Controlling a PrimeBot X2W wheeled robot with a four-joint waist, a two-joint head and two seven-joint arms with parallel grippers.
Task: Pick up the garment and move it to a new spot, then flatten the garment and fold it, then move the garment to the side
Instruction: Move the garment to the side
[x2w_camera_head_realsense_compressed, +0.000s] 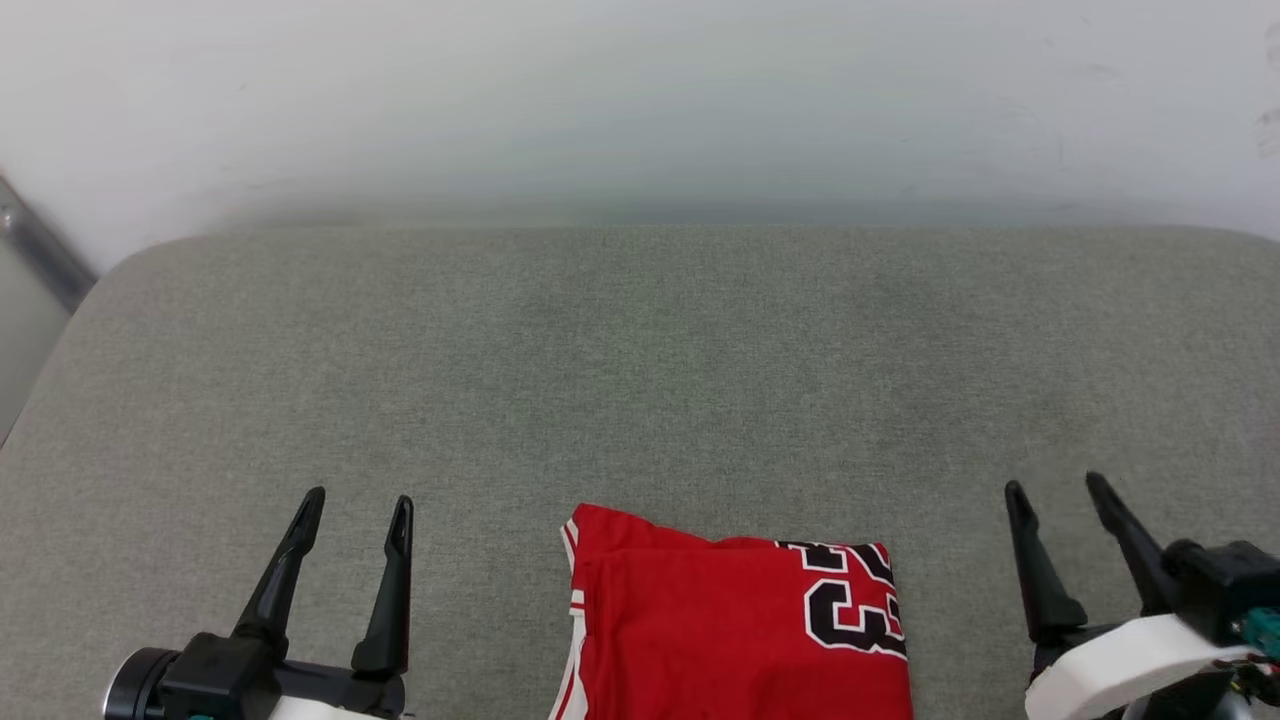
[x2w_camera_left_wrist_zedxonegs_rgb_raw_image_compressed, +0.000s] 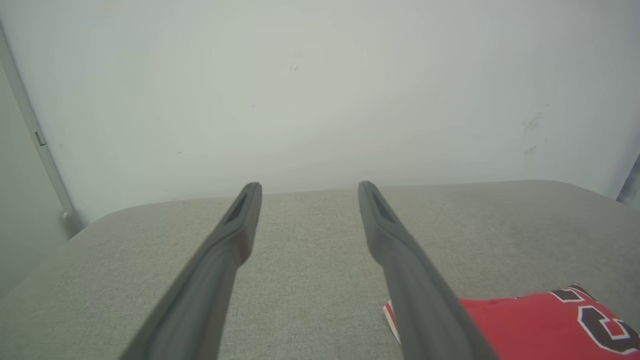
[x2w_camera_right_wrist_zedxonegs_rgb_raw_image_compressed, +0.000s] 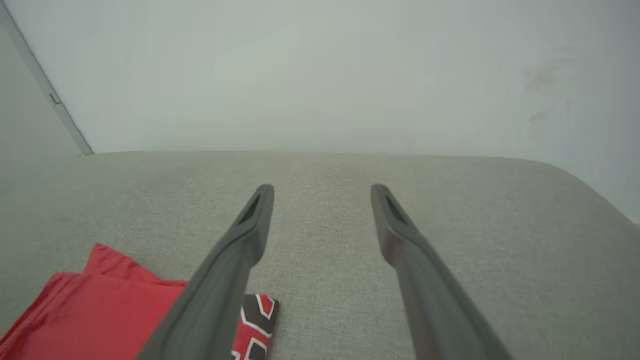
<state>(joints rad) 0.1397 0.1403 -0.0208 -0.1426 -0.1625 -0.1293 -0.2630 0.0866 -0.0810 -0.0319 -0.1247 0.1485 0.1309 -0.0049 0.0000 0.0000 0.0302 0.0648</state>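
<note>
The garment (x2w_camera_head_realsense_compressed: 735, 625), a red jersey with black white-outlined digits and red-and-white trim, lies folded into a neat rectangle at the near middle of the grey cushioned surface (x2w_camera_head_realsense_compressed: 640, 370). My left gripper (x2w_camera_head_realsense_compressed: 358, 510) stands open to its left, nothing between its fingers. On the other side my right gripper (x2w_camera_head_realsense_compressed: 1058, 492) is also open and empty. In the left wrist view the garment (x2w_camera_left_wrist_zedxonegs_rgb_raw_image_compressed: 530, 325) shows at the lower right of the left gripper (x2w_camera_left_wrist_zedxonegs_rgb_raw_image_compressed: 309, 187). In the right wrist view the garment (x2w_camera_right_wrist_zedxonegs_rgb_raw_image_compressed: 100, 312) lies lower left of the right gripper (x2w_camera_right_wrist_zedxonegs_rgb_raw_image_compressed: 322, 190).
A pale wall (x2w_camera_head_realsense_compressed: 640, 100) rises behind the grey surface. A metal strip (x2w_camera_head_realsense_compressed: 40, 250) runs down the wall at the far left corner. The surface's rounded far edge runs across the head view.
</note>
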